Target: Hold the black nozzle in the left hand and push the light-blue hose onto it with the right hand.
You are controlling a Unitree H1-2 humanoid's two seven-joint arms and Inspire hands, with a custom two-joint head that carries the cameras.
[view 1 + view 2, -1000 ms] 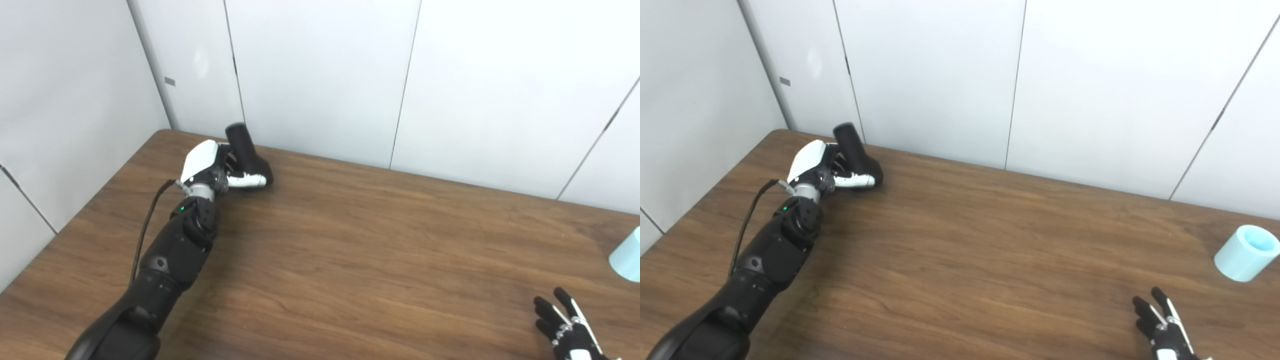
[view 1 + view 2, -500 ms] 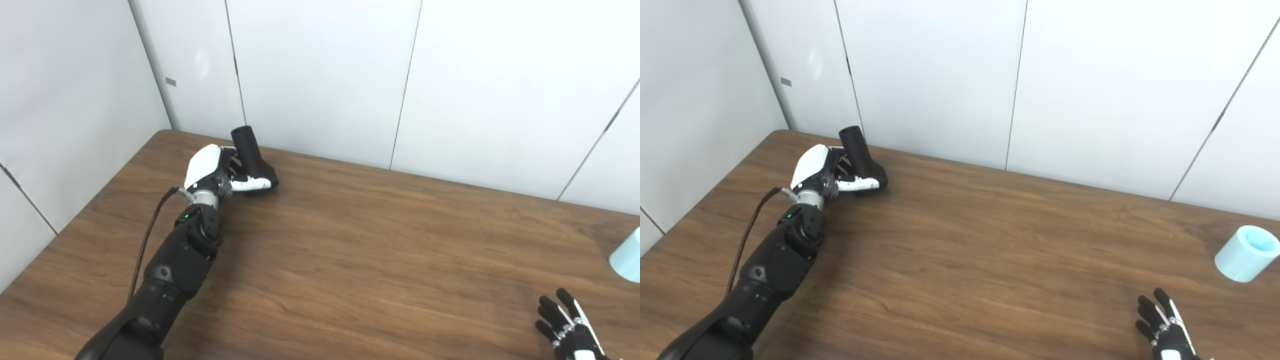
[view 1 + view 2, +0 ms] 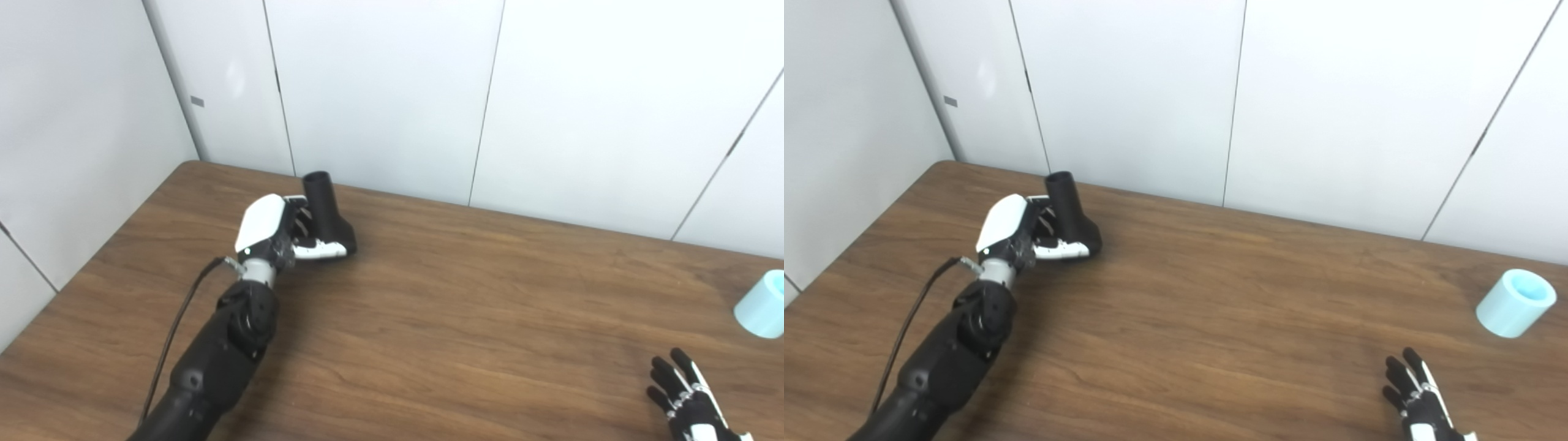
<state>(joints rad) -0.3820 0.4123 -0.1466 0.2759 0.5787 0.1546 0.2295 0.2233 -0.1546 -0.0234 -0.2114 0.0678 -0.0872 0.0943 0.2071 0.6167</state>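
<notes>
The black nozzle [image 3: 327, 215] stands with its round tube end pointing up and its wide base near the wood, at the table's far left. My left hand [image 3: 275, 229] is shut on the nozzle, fingers and thumb wrapped around its lower part from the left. The light-blue hose [image 3: 1515, 302], a short pale cylinder with an open end facing up and right, lies on the table at the far right. My right hand [image 3: 1418, 401] is low at the bottom right, open with fingers spread, holding nothing, well short of the hose.
The brown wooden table [image 3: 465, 318] runs up to white wall panels [image 3: 392, 92] at the back and left. A black cable [image 3: 177, 324] hangs along my left forearm.
My left hand has drawn the nozzle toward me and rightward, away from the back wall, turning it more upright. The view has also shifted a little. The right hand stays low and open.
</notes>
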